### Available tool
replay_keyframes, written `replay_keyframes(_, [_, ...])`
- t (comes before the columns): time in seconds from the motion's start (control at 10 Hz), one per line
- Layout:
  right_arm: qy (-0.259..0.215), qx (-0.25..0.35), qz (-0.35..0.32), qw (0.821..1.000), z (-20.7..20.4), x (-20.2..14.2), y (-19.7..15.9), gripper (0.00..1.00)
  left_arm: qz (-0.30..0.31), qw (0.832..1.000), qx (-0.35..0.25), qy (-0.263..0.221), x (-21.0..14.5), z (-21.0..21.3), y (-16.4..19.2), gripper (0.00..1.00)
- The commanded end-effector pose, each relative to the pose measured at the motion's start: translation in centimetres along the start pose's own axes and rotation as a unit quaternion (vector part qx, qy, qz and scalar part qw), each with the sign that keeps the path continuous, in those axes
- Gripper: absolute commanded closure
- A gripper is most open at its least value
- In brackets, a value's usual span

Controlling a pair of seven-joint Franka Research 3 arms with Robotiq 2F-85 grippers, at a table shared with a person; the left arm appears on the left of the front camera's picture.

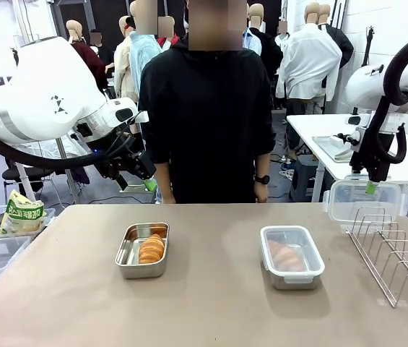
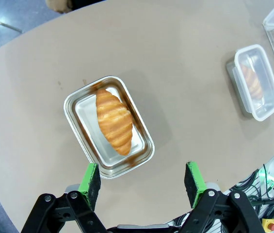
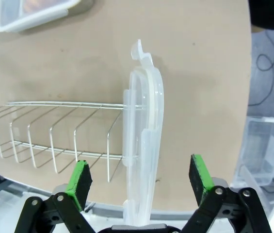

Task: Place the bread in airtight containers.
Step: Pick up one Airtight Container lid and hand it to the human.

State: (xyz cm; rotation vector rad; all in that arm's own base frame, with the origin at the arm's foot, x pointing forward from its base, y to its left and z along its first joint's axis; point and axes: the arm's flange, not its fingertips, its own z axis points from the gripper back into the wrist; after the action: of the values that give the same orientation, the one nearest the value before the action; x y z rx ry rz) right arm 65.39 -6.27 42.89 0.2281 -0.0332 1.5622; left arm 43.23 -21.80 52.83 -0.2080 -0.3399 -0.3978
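While both arms hang above the table (image 1: 211,303), the left tool (image 2: 142,182) hovers over the open steel tin (image 2: 108,127), its green pads spread wide with nothing between them. In the left wrist view the tin lies just ahead of the tool's fingers (image 2: 90,179), nearer the left one, and a golden croissant (image 2: 114,121) rests inside it, its long axis running along the tin's length, tilted from upper left to lower right in that view. In the front view the same tin (image 1: 142,250) sits left of the table's middle, long axis pointing away from the robot towards the person (image 1: 207,108).

The second tin (image 1: 291,257), closed with a clear snap lid, sits right of the middle, well apart from the first; its croissant (image 1: 287,254) shows dimly through the plastic.

The right tool (image 3: 140,182) is spread wide too, gripping nothing. A spare clear lid (image 3: 144,141) stands on edge in the wire rack (image 3: 54,141) directly between its fingers (image 3: 78,182), touching neither pad, its long axis pointing away from the tool. In the front view that tool (image 1: 370,186) hangs above the lid (image 1: 362,201) at the table's right edge
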Motion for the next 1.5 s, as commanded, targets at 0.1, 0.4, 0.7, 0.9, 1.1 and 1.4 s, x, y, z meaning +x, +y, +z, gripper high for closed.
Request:
replay_keyframes(0.1, [0.035, 0.014, -0.02, 0.999, -0.4, 0.1, 0.0, 0.0, 0.002, 1.0, 0.005, 0.0, -0.1, 0.1, 0.1, 0.1])
replay_keyframes(0.4, [0.045, 0.02, -0.024, 0.998, -1.2, -0.5, -0.1, 0.21, 0.002, 1.0, 0.005, 0.0, -0.1, 0.1, 0.1, 0.1])
replay_keyframes(0.7, [0.035, 0.027, -0.02, 0.999, -1.4, -0.7, -0.1, 0.75, 0.002, 1.0, 0.005, 0.0, -0.1, 0.1, 0.1, 0.1])
replay_keyframes(0.9, [0.036, 0.031, -0.024, 0.999, -1.4, -0.8, -0.1, 1.0, 0.002, 1.0, 0.005, 0.0, -0.1, 0.1, 0.1, 0.1])
replay_keyframes(1.1, [0.039, 0.033, -0.025, 0.998, -1.3, -1.0, 0.0, 1.0, 0.002, 1.0, 0.005, 0.0, -0.1, 0.1, 0.1, 0.1])
replay_keyframes(1.4, [0.037, 0.047, -0.02, 0.998, -1.2, -1.0, 0.2, 1.0, 0.002, 1.0, 0.005, 0.0, -0.1, 0.1, 0.1, 0.1])
